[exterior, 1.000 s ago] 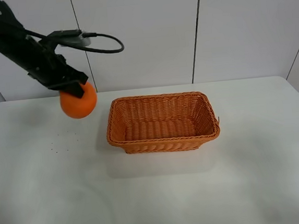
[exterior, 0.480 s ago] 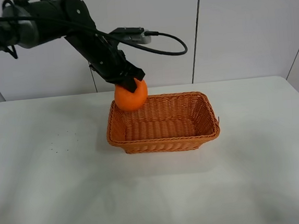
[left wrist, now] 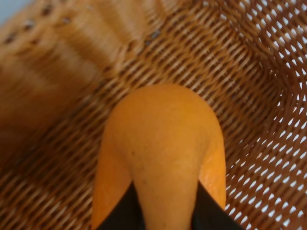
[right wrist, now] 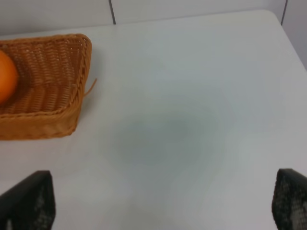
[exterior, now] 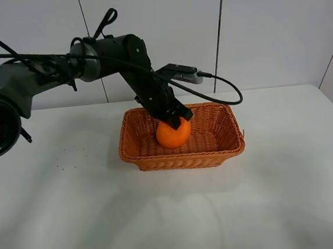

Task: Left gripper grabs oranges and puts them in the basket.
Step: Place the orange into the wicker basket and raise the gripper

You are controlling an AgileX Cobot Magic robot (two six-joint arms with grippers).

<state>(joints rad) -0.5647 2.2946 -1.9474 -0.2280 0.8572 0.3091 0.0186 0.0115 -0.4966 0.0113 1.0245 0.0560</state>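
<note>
One bright round orange (exterior: 174,134), held by left claw (exterior: 178,122), inside basket (exterior: 232,145).

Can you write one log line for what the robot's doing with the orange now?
step: placing | left gripper: shut on orange | orange: down inside basket, not yet released | right gripper: open, empty

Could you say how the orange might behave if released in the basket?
Being round, the orange would probably roll a little, though the basket has sloped woven walls to stop it. It looks soft: the left end effector leaves a visible dent.
</note>
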